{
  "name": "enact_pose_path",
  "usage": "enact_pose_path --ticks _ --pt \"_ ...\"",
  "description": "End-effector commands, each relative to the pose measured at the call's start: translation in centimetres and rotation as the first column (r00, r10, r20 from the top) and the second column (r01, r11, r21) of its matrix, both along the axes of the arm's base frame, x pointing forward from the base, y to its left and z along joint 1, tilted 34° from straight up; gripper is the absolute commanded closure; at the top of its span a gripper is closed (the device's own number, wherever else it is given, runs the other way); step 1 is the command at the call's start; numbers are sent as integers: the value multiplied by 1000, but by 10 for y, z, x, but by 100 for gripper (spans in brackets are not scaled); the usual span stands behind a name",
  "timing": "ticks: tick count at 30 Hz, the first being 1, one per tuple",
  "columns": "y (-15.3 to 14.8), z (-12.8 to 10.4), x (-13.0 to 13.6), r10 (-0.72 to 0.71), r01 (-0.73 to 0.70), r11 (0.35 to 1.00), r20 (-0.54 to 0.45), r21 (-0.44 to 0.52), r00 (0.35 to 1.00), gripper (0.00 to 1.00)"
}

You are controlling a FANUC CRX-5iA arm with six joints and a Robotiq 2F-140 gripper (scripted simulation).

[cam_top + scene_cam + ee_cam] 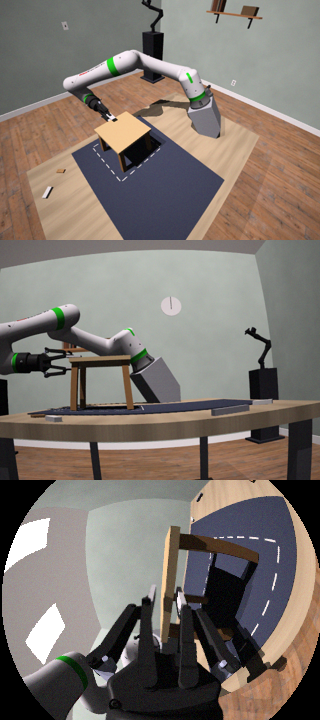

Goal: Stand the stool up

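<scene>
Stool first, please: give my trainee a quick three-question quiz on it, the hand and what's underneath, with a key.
1. True or false: the stool is lying on its side.
2. What is between the fingers of the hand?
A) a stool leg
B) the edge of the seat
C) a white block
3. Fill in the colour: the stool's feet are on the dark ____ mat.

Key: 1 false; 2 B; 3 blue
</scene>
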State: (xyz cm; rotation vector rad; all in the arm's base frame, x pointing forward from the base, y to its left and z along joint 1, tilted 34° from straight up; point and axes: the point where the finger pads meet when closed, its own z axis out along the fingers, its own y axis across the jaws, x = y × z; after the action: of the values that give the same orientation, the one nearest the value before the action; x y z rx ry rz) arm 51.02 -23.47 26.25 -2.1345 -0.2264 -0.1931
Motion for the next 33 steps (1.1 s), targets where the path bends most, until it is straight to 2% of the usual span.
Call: enact_pose_path --ticks 1,13,25,33 --pt "-16 11 0 3 -3 1000 -1 2 1000 67" --pt "-45 30 -2 3 -3 1000 -1 2 1000 67" --pt "-43 34 -3 3 -3 1000 -1 1 1000 67" --pt "-29 58 -10 3 -3 1000 -1 1 1000 67"
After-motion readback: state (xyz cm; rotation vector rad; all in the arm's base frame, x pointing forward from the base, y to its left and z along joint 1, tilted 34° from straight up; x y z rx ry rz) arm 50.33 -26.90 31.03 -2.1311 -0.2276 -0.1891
